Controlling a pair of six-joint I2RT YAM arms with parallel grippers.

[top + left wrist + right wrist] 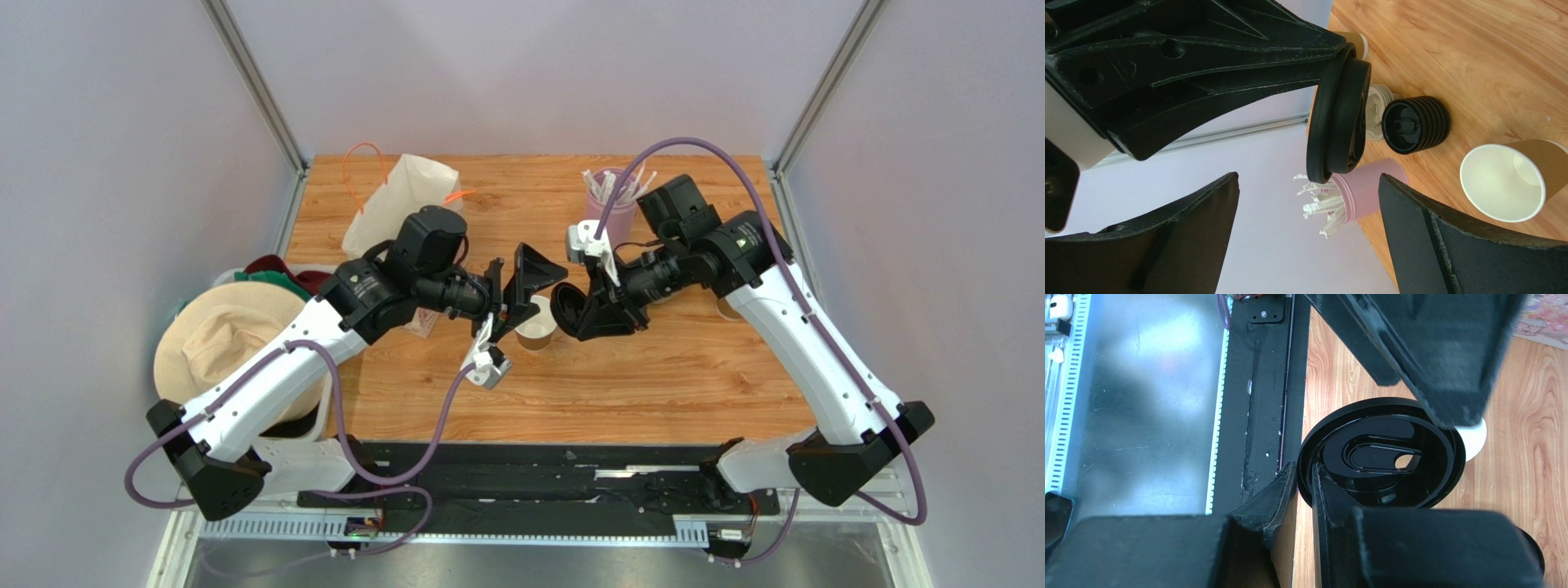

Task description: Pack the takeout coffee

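The takeout coffee cup (pixel 535 328) stands open and lidless on the wooden table, kraft brown outside and white inside; it also shows in the left wrist view (pixel 1504 181). My right gripper (pixel 577 309) is shut on the rim of a round black lid (pixel 1382 454), held on edge high above the table. The lid (pixel 1338 116) hangs a little apart from the cup in the left wrist view. My left gripper (pixel 515 300) stands open high above the table, facing the lid, with nothing between its fingers (pixel 1198 233).
A pink cup of white sticks (pixel 613 208) stands at the back, with a stack of black lids (pixel 1416 124) near it. A white paper bag (pixel 399 202) lies at the back left. A beige hat (pixel 227 343) lies on a bin of clothes left of the table.
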